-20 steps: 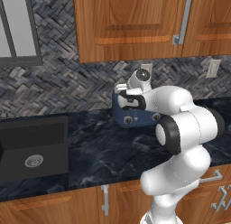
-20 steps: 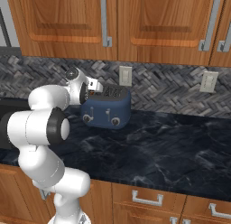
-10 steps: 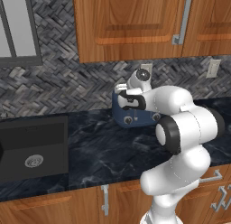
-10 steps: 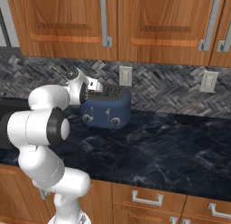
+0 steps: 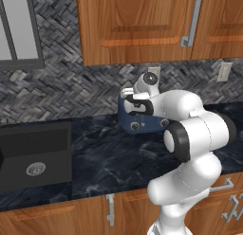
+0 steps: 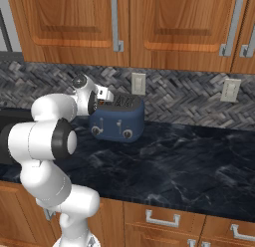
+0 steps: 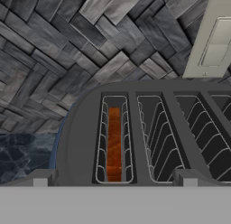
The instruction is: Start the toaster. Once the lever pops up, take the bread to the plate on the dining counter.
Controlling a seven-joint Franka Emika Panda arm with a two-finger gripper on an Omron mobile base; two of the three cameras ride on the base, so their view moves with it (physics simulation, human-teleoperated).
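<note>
Hovering just over the toaster [image 6: 118,121], the pincer [image 7: 114,178] stood spread wide and empty, one fingertip [image 7: 39,178] by the left edge of the slotted top, the other over its middle. Straight ahead of it and below, between the two tips, the bread [image 7: 114,144] sat sunk in a wire-lined slot. Beyond the pincer rose the herringbone backsplash [image 7: 54,47], with a wall outlet [image 7: 212,38] off to one side

Toaster [image 5: 142,122] half hidden behind arm; bread [image 7: 114,144] sunk in slot, edge only; right slots cut off.
</note>
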